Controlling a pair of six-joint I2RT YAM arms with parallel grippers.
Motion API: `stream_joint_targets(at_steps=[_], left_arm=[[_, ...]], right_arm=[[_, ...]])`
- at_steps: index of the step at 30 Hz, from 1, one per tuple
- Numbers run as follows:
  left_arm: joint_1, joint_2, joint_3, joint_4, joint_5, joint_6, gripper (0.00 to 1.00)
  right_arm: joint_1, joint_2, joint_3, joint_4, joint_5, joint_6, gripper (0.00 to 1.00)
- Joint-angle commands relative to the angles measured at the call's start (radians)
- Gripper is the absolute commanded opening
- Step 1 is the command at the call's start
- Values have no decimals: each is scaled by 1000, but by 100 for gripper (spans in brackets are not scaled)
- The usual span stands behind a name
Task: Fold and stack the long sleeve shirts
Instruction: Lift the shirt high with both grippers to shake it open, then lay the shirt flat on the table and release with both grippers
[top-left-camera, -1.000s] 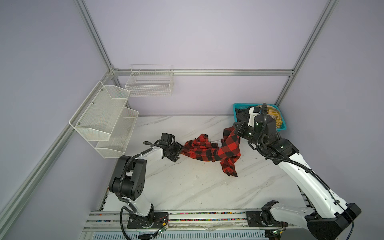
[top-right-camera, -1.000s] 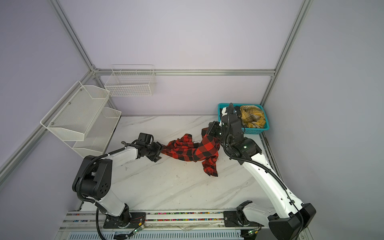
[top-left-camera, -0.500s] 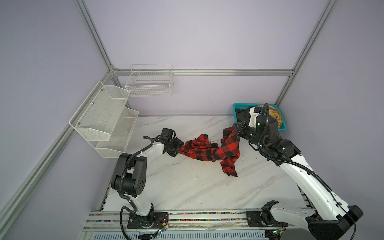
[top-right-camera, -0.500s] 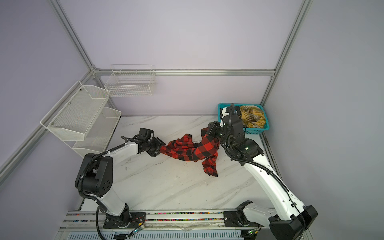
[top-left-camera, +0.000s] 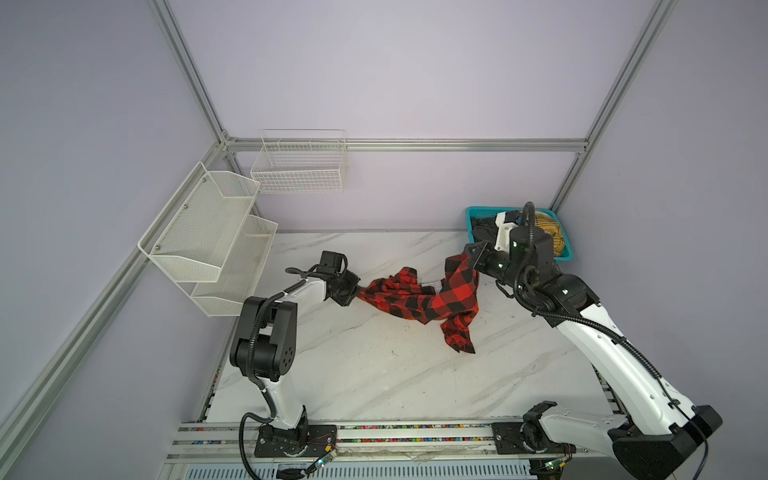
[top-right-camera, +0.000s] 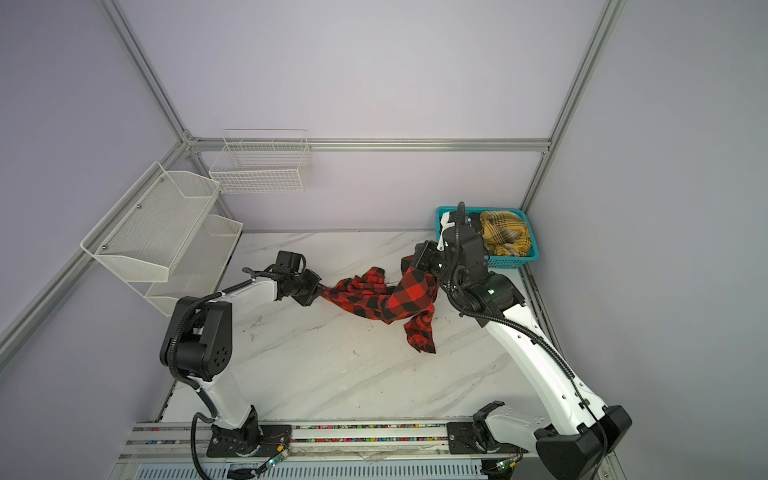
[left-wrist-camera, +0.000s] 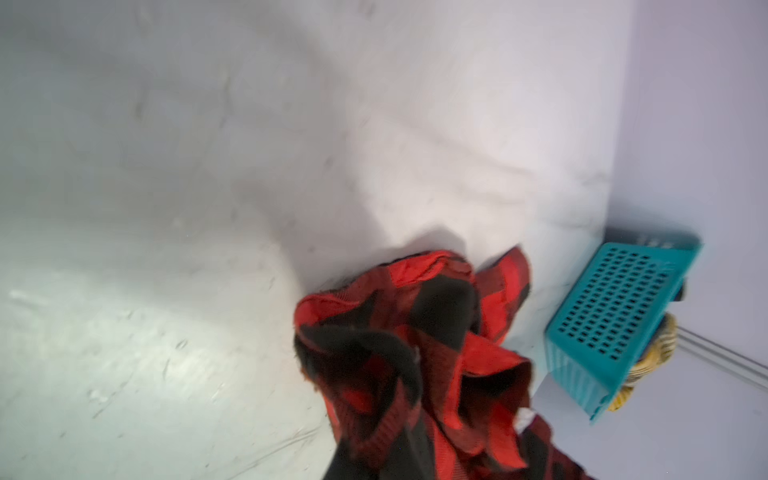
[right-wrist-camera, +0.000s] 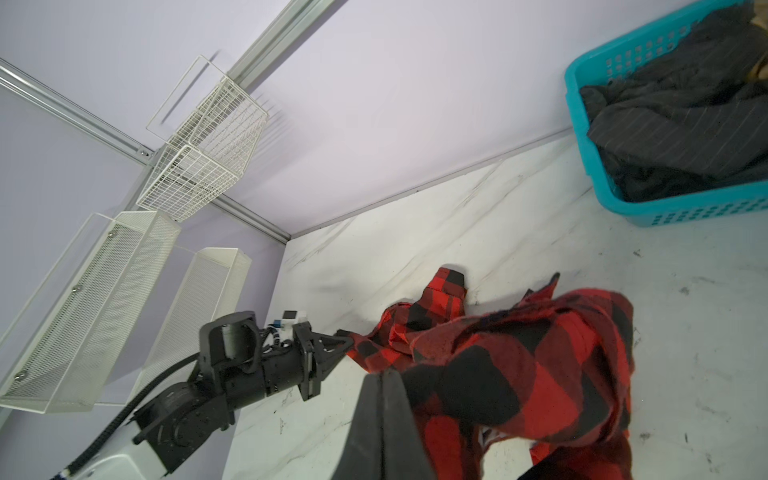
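Red-and-black shirt (top-left-camera: 419, 297) sags in a bunch over the back half of the worktop (top-left-camera: 374, 374). The left gripper (top-left-camera: 354, 291) pinches one end and the right gripper (top-left-camera: 471, 261) pinches the other. Pull apart slowly and evenly, I think, so the cloth opens flat and does not slip.

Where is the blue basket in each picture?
In a top view: basket in the far right corner.
In a top view: basket, same corner.
Left wrist: basket beyond the red shirt.
Right wrist: basket holding dark cloth.
Shared landmark: red shirt.
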Motion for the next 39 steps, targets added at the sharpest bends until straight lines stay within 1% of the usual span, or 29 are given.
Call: stream_joint_targets(at_steps=[1,4,6,8,10,12,13,15,18,20,22,24,26,27,30,32,35,39], left_arm=[[74,-68,306,83,-40,81,0],[96,-115,539,6,-118,154,0],[105,-185,622,-25,-201,195,0],[106,-281,608,-8,-295,218,0],[105,-416,494,92,-363,214,0],[106,-540,316,195,-421,189,0],[105,-577,252,242,-429,188,0],[108,-635,110,296,-434,184,0],[124,-689,-85,242,-363,140,0],[123,-729,-217,192,-320,109,0],[113,-766,-369,163,-321,94,0],[115,-774,-521,126,-322,71,0],[119,-770,-619,104,-317,78,0],[119,-770,-666,90,-327,76,0],[121,-759,-773,146,-318,59,0],[120,-733,-804,170,-289,51,0],[119,-698,-815,182,-256,45,0],[121,-698,-787,231,-243,45,0]], right_arm=[[-8,142,216,38,54,-97,0],[-15,252,451,60,119,-182,0],[-35,285,576,91,115,-209,0],[-40,301,658,117,82,-234,0],[-41,291,673,151,31,-254,0],[-43,251,611,185,6,-259,0],[-46,234,575,185,11,-257,0],[-50,189,442,193,5,-251,0],[-61,129,212,197,15,-197,0],[-64,125,68,172,44,-124,0],[-72,125,-55,140,61,-80,0],[-85,134,-146,79,103,-38,0],[-126,187,-190,-17,123,4,0],[-149,218,-209,-46,103,16,0],[-162,254,-267,-32,27,16,0],[-163,255,-288,-1,-8,15,0],[-162,264,-277,-1,-29,-4,0],[-161,265,-224,-6,-108,-31,0]])
